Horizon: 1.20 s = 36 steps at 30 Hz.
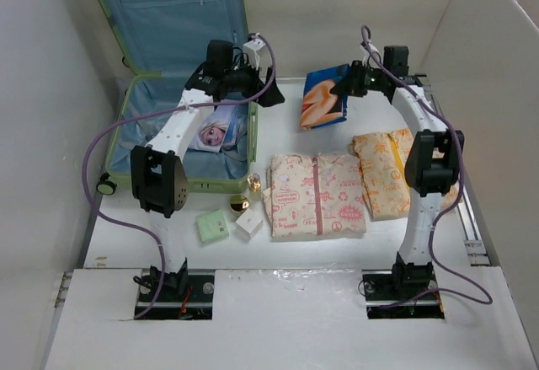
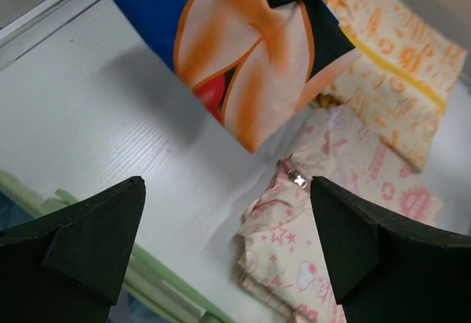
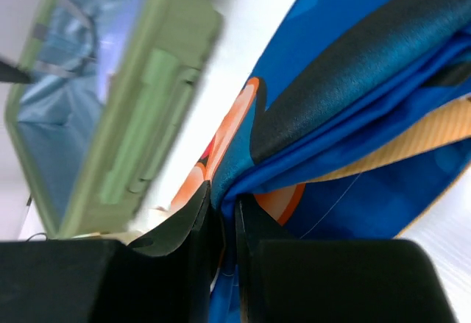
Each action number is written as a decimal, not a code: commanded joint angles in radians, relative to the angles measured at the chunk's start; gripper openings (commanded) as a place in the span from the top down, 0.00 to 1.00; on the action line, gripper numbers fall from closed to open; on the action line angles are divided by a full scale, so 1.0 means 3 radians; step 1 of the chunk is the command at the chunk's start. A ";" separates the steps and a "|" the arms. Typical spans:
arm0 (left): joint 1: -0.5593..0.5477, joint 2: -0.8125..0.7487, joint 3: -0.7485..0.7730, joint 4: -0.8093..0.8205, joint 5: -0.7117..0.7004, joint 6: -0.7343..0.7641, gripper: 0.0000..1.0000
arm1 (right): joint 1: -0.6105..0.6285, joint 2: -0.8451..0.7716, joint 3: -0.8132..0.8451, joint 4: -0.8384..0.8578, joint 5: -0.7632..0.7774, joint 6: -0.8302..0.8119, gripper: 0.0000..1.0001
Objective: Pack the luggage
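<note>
The luggage, a light green suitcase with blue lining, lies open at the back left with its lid upright. A picture-printed item lies inside it. My right gripper is shut on the edge of a folded blue and orange cloth, which hangs lifted off the table. In the right wrist view the jaws pinch the cloth's blue hem, with the luggage off to the left. My left gripper hovers open and empty over the luggage's right rim, facing the cloth.
A folded pink-patterned cloth and an orange-patterned one lie on the table to the right of the luggage. Near the luggage's front corner sit a green box, a white box and a gold round item. White walls surround the table.
</note>
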 commanded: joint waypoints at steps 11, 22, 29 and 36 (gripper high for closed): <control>0.0146 0.0290 -0.0039 0.1615 0.0896 -0.1849 0.00 | 0.0336 -0.0887 0.0313 0.0403 -0.0363 0.0055 1.00; 0.0116 0.0356 -0.0407 0.3232 0.1372 -0.3124 0.00 | 0.0612 -0.0990 0.0313 0.0464 -0.0394 0.0055 1.00; 0.0085 0.0387 -0.0437 0.3325 0.1418 -0.3160 0.23 | 0.0694 -0.0990 0.0221 0.0572 -0.0394 0.0085 1.00; 0.0151 0.0352 -0.0483 0.3366 0.1480 -0.3252 1.00 | 0.0694 -0.0990 -0.0127 0.0654 -0.0430 0.0116 1.00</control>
